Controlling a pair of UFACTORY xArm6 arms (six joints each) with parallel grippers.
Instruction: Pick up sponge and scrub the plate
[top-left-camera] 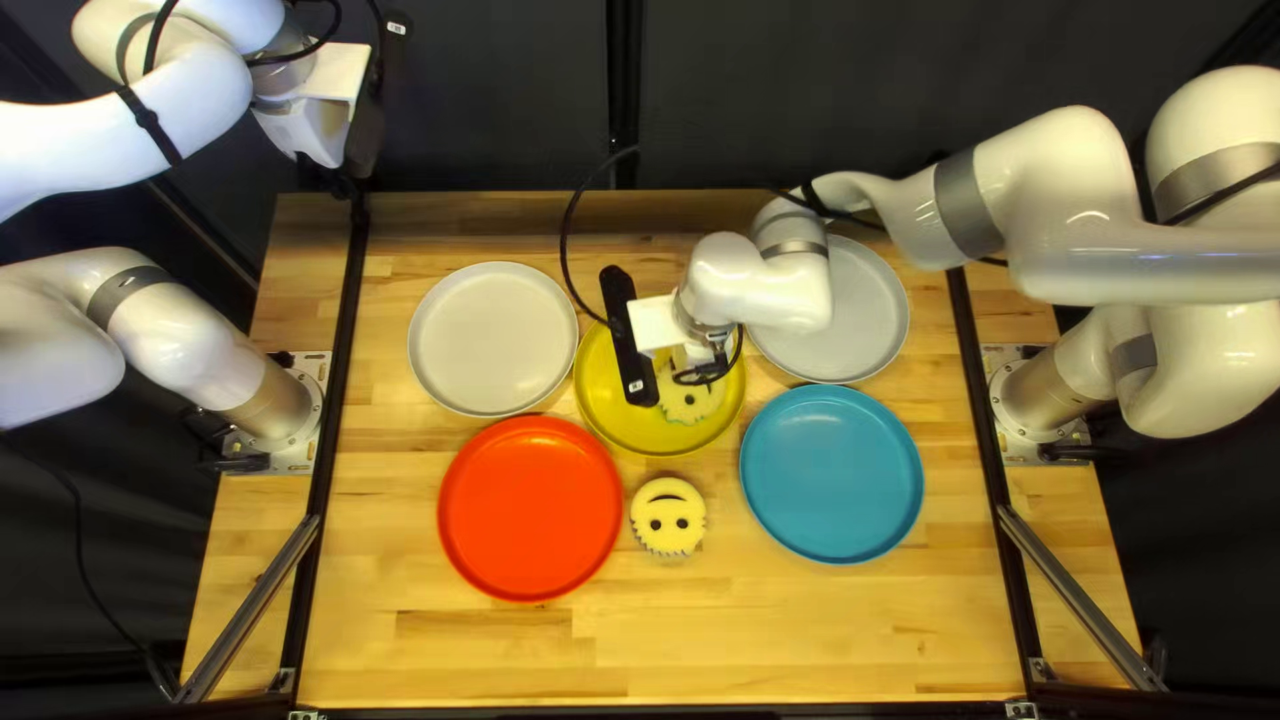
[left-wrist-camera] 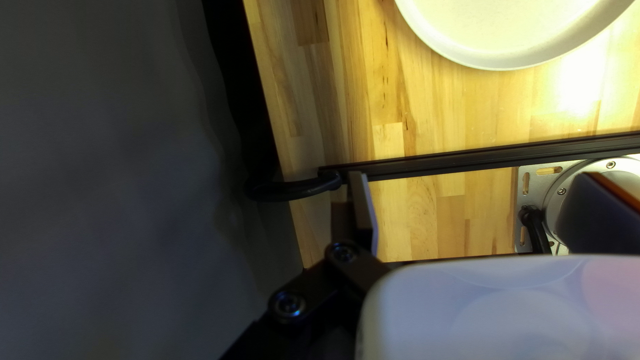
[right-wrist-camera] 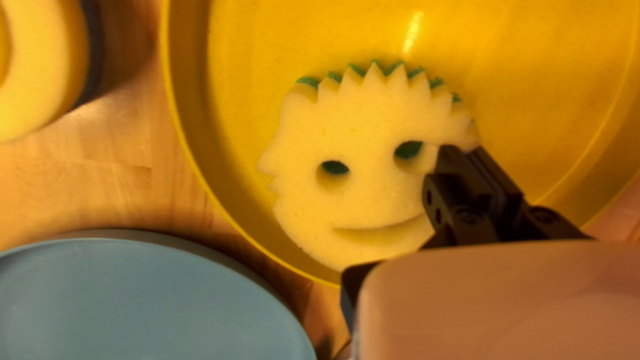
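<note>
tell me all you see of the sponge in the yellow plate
The sponge is a roundish face of pale yellow foam: two eye holes, curved mouth slot, spiky hair edge. Green backing shows under the spikes and through the eyes. It is yellow side up in the yellow plate, my right gripper at one edge; whether gripped, I cannot tell.

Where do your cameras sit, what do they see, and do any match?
Top left view: above the table's near edge, slanting down; shows my left arm and right arm.
Left wrist view: on that wrist, looking along my left gripper at the table's edge and a white plate.
Right wrist view: on that wrist, facing the sponge on the yellow plate, past my right gripper.
Top left and right wrist views share that sponge and plate.
</note>
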